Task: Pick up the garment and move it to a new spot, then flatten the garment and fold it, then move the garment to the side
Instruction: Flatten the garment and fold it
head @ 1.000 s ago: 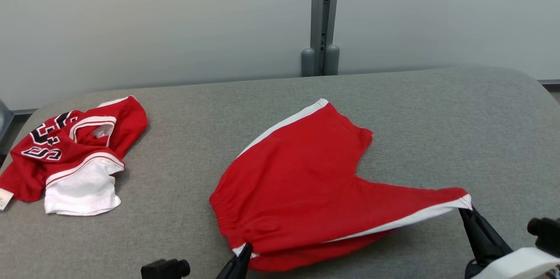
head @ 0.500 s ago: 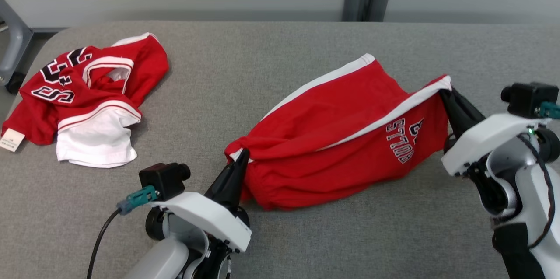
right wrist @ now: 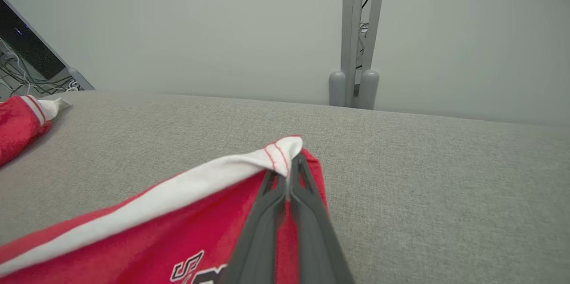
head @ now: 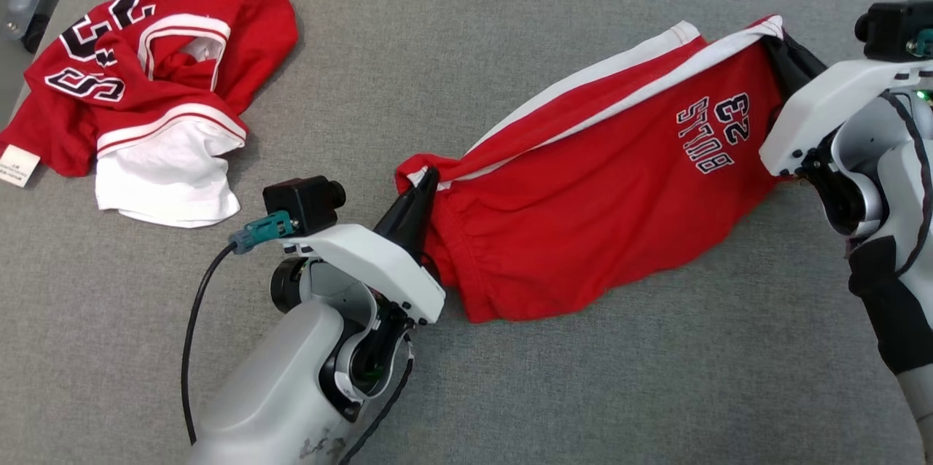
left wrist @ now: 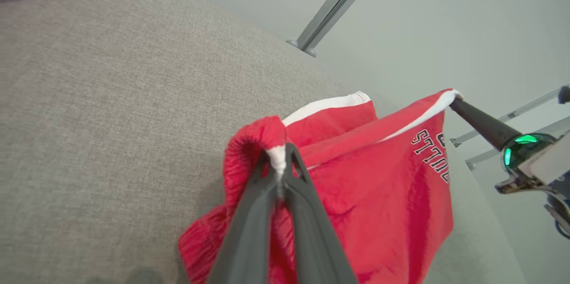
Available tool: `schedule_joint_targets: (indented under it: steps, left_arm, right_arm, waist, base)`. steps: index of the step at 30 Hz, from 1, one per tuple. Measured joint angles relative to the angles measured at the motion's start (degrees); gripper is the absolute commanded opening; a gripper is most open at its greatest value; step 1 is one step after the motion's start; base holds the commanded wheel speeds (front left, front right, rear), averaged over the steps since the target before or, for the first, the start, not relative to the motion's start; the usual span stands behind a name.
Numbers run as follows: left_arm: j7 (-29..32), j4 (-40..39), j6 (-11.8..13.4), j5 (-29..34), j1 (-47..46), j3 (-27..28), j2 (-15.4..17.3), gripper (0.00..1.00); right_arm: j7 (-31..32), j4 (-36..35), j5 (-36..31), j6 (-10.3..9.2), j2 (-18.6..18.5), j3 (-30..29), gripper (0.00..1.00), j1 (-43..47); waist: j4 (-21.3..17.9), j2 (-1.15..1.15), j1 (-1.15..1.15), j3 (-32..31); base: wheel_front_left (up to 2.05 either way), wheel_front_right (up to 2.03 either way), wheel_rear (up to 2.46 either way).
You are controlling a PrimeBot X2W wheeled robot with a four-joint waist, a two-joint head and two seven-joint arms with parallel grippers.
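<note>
1. The garment (head: 598,181), a pair of red shorts with white side stripes, is held stretched between the two hands over the right half of the grey bench (head: 437,49), as seen in the head view. Its printed face is turned toward the robot.
2. The left hand (head: 430,177) is clenched on the gathered waistband corner at the garment's near left end. A small white stripe end is pinched between its fingers.
3. The right hand (right wrist: 289,172) is clenched on the white-trimmed hem corner at the garment's far right end.
4. The cloth hangs down from the line between the two hands. Whether its lower edge rests on the bench cannot be told.
5. In the head view the right hand's tips are covered by the hem. In the right wrist view the lettering is cut off at the bottom edge. The right forearm is cut off by the head view's right edge.
6. The left forearm is raised from the bottom of the head view, with its fingers pointed up and to the right. The right arm is brought in from the right edge, with its fingers pointed up and to the left.
7. A crumpled red and white jersey (head: 146,79) is seen at the bench's far left, well apart from both hands.
</note>
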Motion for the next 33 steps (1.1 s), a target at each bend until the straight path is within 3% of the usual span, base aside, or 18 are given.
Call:
schedule_joint_targets:
  steps: [6, 8, 9, 10, 11, 16, 20, 26, 33]
  left_arm:
    - [0.09, 3.64, -0.51, 0.07, -3.01, -0.26, -1.15, 0.03]
    - [-0.1, 4.56, -0.52, 0.07, -3.69, -0.16, -1.47, 0.47]
    - [-0.1, 4.56, -0.52, 0.07, -3.69, -0.16, -1.47, 0.79]
    - [-0.46, 5.3, -0.56, 0.07, -3.8, -0.11, -1.67, 1.0]
    - [-0.74, 5.63, -0.55, 0.0, -3.82, 0.07, -1.76, 1.0]
    - [-2.19, 6.32, -0.04, 0.37, -3.82, 0.31, -1.36, 1.0]
    - [-4.48, 5.39, 1.22, 3.67, -2.44, -0.93, 1.0, 1.0]
    - [-6.34, 0.04, 4.23, 8.99, 2.88, -4.95, 4.49, 1.0]
    - [-8.64, -6.9, 7.36, 14.15, 6.03, -7.87, 6.14, 1.0]
  right_arm:
    - [-0.82, 5.72, 1.03, 0.0, 0.18, 3.97, 0.0, -4.31]
    - [-1.25, 6.87, 1.27, 0.0, 0.14, 5.57, 0.0, -4.76]
    - [-1.25, 6.87, 1.27, 0.0, 0.14, 5.57, 0.12, -4.76]
    - [-2.33, 7.56, 1.55, 0.0, -0.03, 7.21, 0.52, -4.85]
    - [-2.69, 7.77, 1.67, 0.0, -0.29, 7.9, 1.0, -5.11]
    - [-5.09, 7.83, 2.35, 0.0, -1.75, 10.44, 1.0, -5.27]
    - [-4.61, 6.87, 3.68, 0.0, -3.69, 13.36, 1.0, -4.9]
    - [3.33, 6.01, 6.67, 0.0, -7.01, 16.46, 1.0, -3.67]
    - [11.94, 7.53, 9.45, 0.0, -7.42, 18.28, 1.0, -2.95]
  waist:
    - [1.03, 0.0, 0.0, 2.01]
    - [1.08, 0.0, 0.0, 2.36]
    - [1.08, 0.0, 0.0, 2.36]
    - [0.97, 0.0, 0.0, 2.32]
    - [0.88, 0.0, 0.0, 2.26]
    - [0.39, 0.0, 0.0, 0.9]
    - [-0.17, 0.0, 0.0, -1.35]
    - [-0.22, 0.0, 0.0, -4.75]
    - [1.98, 0.0, 0.0, -4.94]
  base:
    - [0.0, 0.0, 0.0]
    - [0.0, 0.0, 0.0]
    - [0.0, 0.0, 0.0]
    - [0.0, 0.0, 0.0]
    - [0.0, 0.0, 0.0]
    - [0.0, 0.0, 0.0]
    - [0.0, 0.0, 0.0]
    - [0.0, 0.0, 0.0]
    - [0.0, 0.0, 0.0]
